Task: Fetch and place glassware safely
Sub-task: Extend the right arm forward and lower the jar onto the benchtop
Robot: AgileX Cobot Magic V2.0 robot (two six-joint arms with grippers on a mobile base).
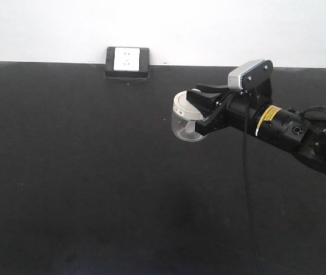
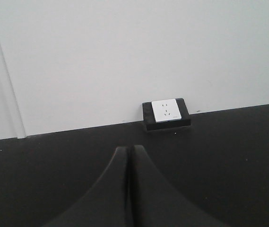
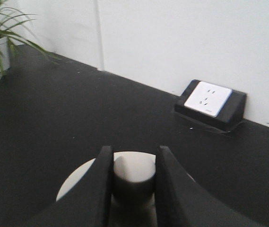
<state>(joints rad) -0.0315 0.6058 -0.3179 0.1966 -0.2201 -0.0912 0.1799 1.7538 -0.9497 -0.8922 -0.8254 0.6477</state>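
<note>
Right tool [image 1: 196, 109] grips one glass jar [image 1: 185, 121]; one socket [image 1: 127, 62].

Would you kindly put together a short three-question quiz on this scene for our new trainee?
1. True or false: the right claw grips the small clear glass jar with a cream-white lid by the lid's knob.
2. How do the left claw's fingers stand? A) wide apart B) pressed together with nothing between C) closed on a jar
3. Fill in: the black-framed white wall socket sits at the far edge of the black ____.

Key:
1. True; in the right wrist view both fingers flank the knob.
2. B.
3. Tabletop.
</note>
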